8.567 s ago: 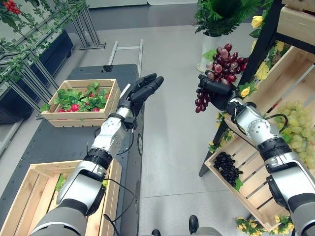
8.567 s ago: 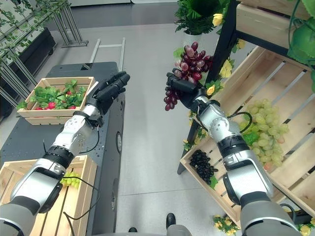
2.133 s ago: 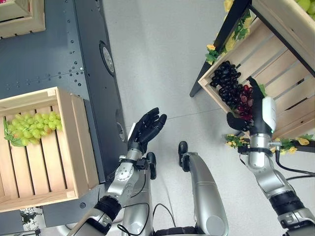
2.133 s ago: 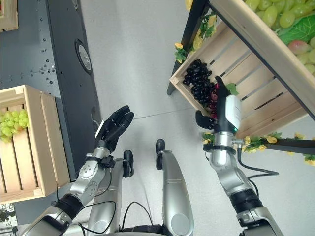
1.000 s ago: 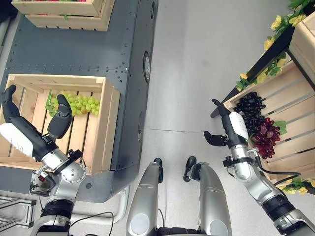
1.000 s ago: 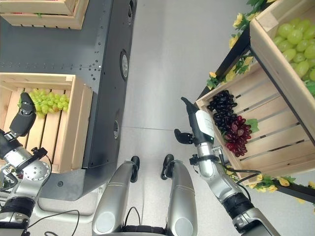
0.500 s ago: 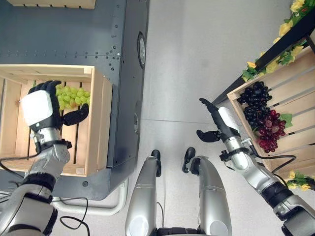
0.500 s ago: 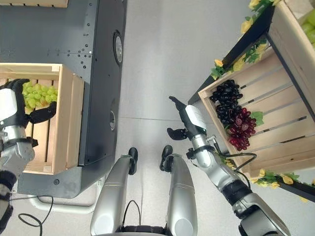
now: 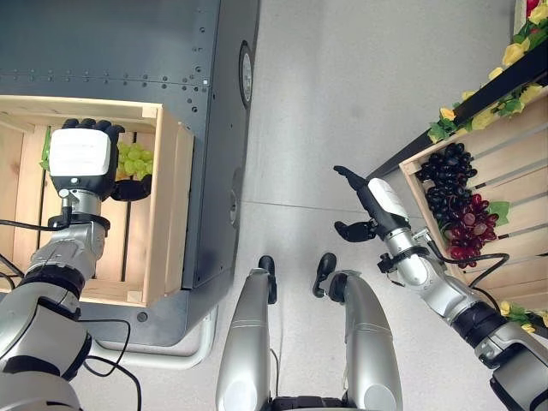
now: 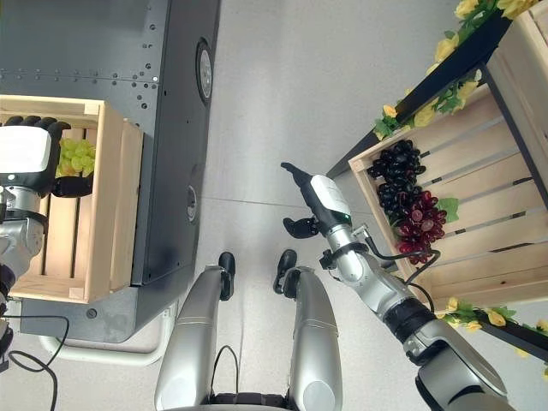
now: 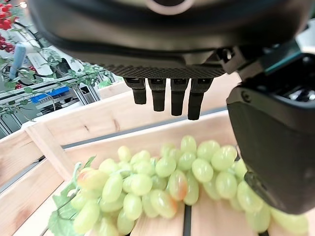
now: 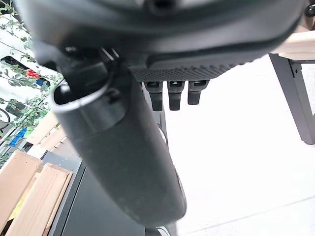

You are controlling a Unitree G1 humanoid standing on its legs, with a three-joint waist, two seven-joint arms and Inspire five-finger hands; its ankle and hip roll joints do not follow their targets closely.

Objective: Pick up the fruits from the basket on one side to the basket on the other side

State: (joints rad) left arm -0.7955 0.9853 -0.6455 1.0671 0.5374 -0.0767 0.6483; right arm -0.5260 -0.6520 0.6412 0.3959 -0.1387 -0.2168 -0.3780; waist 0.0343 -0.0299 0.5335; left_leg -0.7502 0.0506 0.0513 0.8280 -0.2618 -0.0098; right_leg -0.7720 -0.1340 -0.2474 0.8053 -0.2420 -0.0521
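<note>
Dark riveted metal surface (image 9: pixel 128 43) carries a pale slatted wooden crate (image 9: pixel 167 205) holding a green grape bunch (image 11: pixel 162 182), long axis lying across the slats, leaf end away from the thumb. Slanted wooden shelf crate (image 9: pixel 514 214) holds black grapes (image 9: pixel 445 175) beside red grapes (image 9: pixel 471 231). Left hand (image 9: pixel 81 163) hovers over the green bunch, fingers (image 11: pixel 170 96) straight, apart. Right hand (image 9: pixel 372 210) over grey floor (image 9: pixel 342 103), spread, empty.

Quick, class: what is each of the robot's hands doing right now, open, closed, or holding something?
Left hand: open, above the green grapes, holding nothing.
Right hand: open, empty.
</note>
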